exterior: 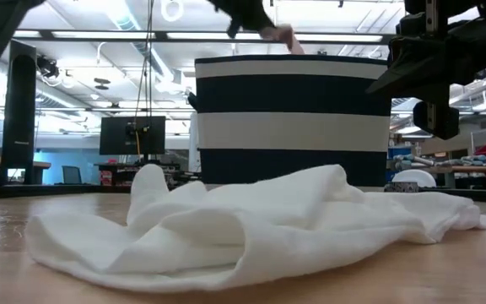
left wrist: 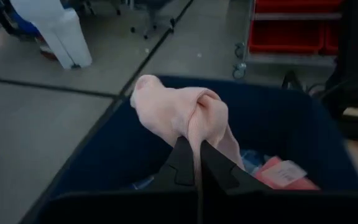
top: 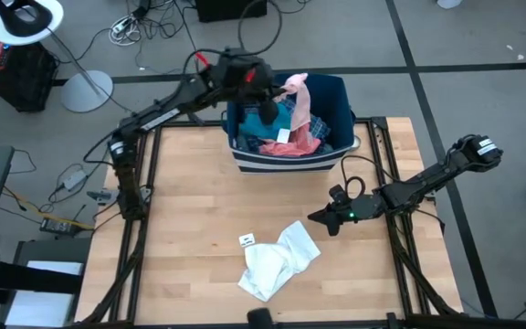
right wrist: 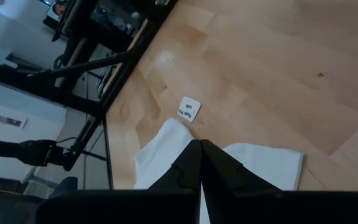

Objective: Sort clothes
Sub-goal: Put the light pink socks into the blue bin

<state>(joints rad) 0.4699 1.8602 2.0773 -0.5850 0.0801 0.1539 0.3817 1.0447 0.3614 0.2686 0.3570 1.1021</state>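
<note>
A crumpled white garment lies nearest the table-level camera, spread in soft folds on the wooden table toward its front edge, with a small white tag lying just beside it on the bare wood. Above the table, just past the garment's far right corner, hangs the right gripper, its two dark fingers pressed together with nothing between them; in its own wrist view the fingers meet in a closed point over the white cloth. Farther back, at the table's far edge, stands the dark blue bin with its broad white stripe. Inside it lies a heap of clothes: a salmon pink piece, some teal fabric and a bit of blue against the right wall. Over the bin's far left part the left gripper holds a pale pink garment lifted above the rim, its fingers pinched tight on a bunched fold so that the cloth drapes down toward the heap below. Beyond the table lies grey floor with cables and a white lamp base.
</note>
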